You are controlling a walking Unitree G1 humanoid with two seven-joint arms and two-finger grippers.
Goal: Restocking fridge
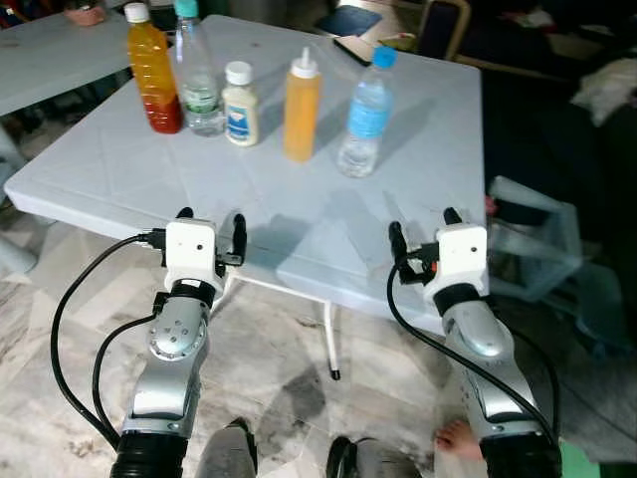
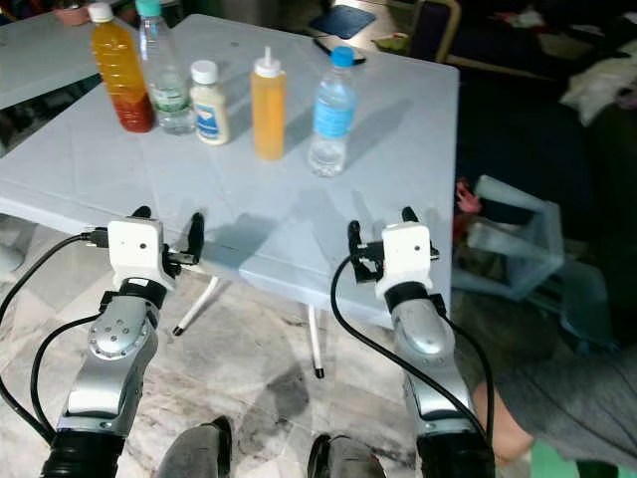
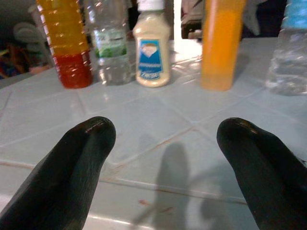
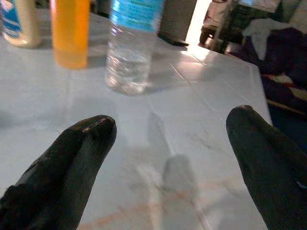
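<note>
Both my left gripper (image 1: 210, 221) and right gripper (image 1: 425, 224) spread wide, empty, at table (image 1: 109, 169) near edge; water bottle (image 1: 365, 112) stands ahead of right: approach level, grip mid-body.

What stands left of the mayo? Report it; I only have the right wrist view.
Observer: A clear bottle with a teal cap, right beside the mayo.
Operator: Tell me what ends the row on that side.
Observer: A juice bottle, orange over red with a white cap, at the far left end.
Operator: Now give me the left gripper.
Observer: The left gripper is open and holds nothing, at the near edge of the table, short of the row.
</note>
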